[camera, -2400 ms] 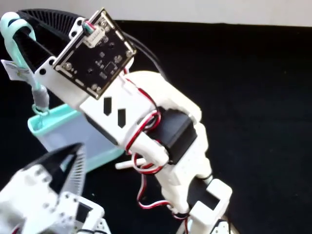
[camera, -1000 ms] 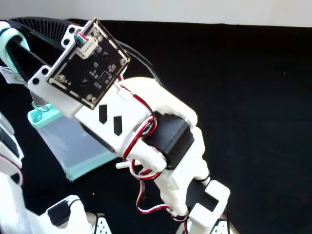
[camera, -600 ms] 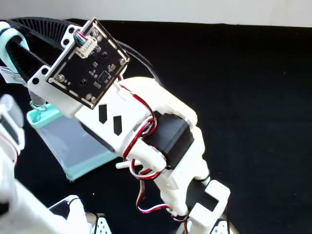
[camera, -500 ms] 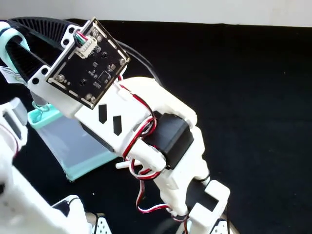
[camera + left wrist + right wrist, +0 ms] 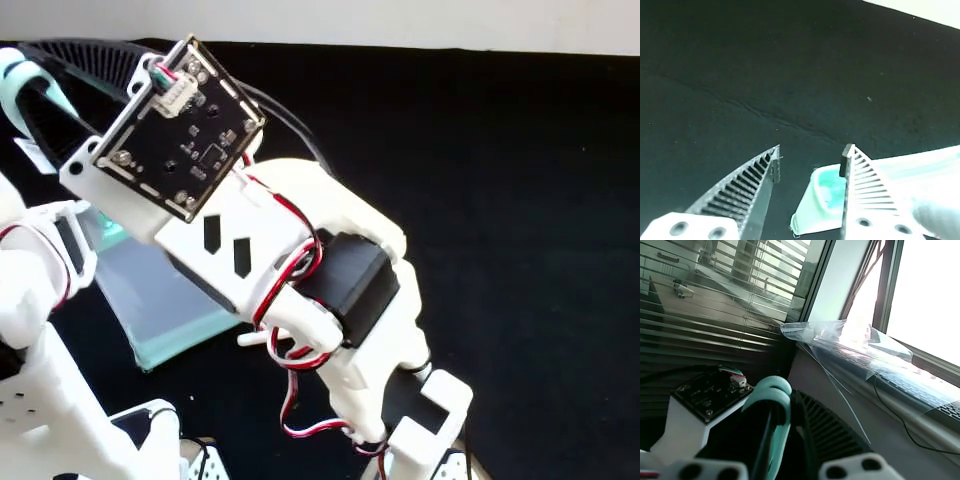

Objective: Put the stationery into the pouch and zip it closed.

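The pouch [image 5: 150,300], clear with teal edging, hangs tilted above the black table. My right gripper [image 5: 30,70] is raised at the far left and shut on the pouch's teal loop [image 5: 14,76]. In the right wrist view that teal loop [image 5: 771,392] sits pinched between the black ribbed fingers [image 5: 815,420]. My left arm [image 5: 40,310] stands white at the left edge, right beside the pouch. My left gripper [image 5: 810,152] is open, and a teal corner of the pouch [image 5: 822,200] lies just behind its two fingers.
The right arm's white body [image 5: 340,300] with red and black wires crosses the middle of the high view. Black table [image 5: 520,200] stretches to the right. A white wall edge [image 5: 400,20] runs along the back. A window and blinds [image 5: 740,270] lie beyond the raised gripper.
The left arm has moved along the left edge and closed in on the pouch. The pouch has barely moved compared with 2.4 s ago. The right gripper holds its place.
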Available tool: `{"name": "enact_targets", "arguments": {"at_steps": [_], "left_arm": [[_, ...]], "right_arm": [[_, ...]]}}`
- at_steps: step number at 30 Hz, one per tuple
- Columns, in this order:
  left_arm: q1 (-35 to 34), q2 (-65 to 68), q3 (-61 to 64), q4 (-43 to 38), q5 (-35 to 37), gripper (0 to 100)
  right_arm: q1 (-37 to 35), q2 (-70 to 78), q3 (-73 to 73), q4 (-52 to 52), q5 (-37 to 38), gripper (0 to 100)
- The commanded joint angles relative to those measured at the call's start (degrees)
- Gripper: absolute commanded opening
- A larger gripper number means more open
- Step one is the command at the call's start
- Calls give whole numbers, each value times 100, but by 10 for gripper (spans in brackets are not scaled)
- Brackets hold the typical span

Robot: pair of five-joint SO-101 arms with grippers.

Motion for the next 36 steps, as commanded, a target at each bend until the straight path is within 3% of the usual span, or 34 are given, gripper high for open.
{"name": "enact_targets", "arguments": {"at_steps": [1,8,11,13,16,17,22,31,36], "left_arm": [[-22,-4,-13,53,-53,217],[-154,-303,945,53,-79,217],[-180,-673,1429,44,-466,214],[-180,-875,1587,35,-642,165],[-180,-1051,1727,35,-923,8],[-180,-1086,1780,35,-976,5],[-180,-1253,2044,35,-1002,7],[-180,-1446,2070,35,-1011,7],[-163,-1455,2018,26,-1020,7]], "right_arm": [[-13,-66,-163,48,35,6],[-13,-48,-163,31,35,6],[-13,-48,-189,40,35,6],[-13,-66,-189,40,35,6],[-4,-84,-189,48,35,6],[13,-84,-198,57,35,6],[664,-75,-620,347,35,6],[2396,-48,-2360,2510,-9,6],[2756,-57,-2440,2536,-844,6]]}}
